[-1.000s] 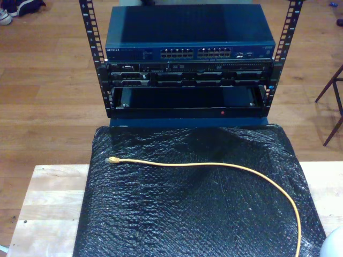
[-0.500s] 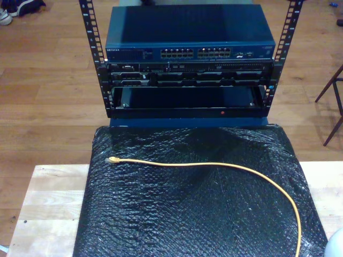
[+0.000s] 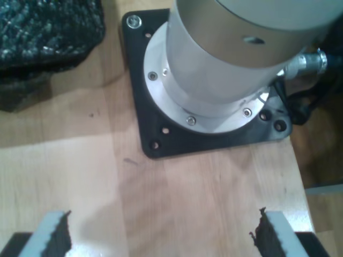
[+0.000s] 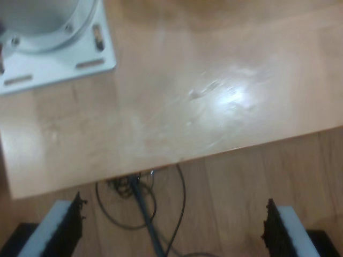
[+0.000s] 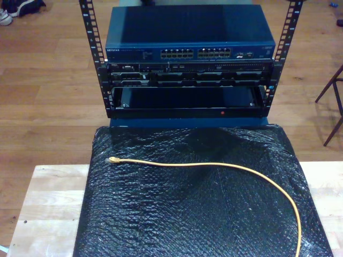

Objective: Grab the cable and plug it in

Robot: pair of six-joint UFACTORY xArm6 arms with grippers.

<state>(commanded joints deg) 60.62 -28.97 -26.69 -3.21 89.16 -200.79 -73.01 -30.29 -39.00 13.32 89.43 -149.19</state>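
The yellow-orange cable (image 5: 236, 167) lies loose on a black bubble-wrap mat (image 5: 177, 214). Its small clear plug (image 5: 111, 160) rests toward the exterior view's left. From there the cable curves to the right and down to the exterior view's lower edge. Beyond the mat stands a blue network switch (image 5: 190, 32) in a rack, with rows of ports (image 5: 195, 53) on its front. My first gripper (image 3: 161, 235) is open above bare wooden tabletop, close to an arm's base. My second gripper (image 4: 174, 230) is open too, hanging past the table's edge over the floor. Neither holds anything.
A silver arm base on a black plate (image 3: 155, 142) is bolted to the wood, with a corner of the mat (image 3: 48, 32) beside it. A white base plate (image 4: 59, 64) sits on the table. Dark wires (image 4: 139, 198) trail on the floor below the edge. Black rack posts (image 5: 91, 37) flank the switch.
A white rounded arm part at the exterior view's lower right corner has shrunk and slid out of the picture. The cable has not moved.
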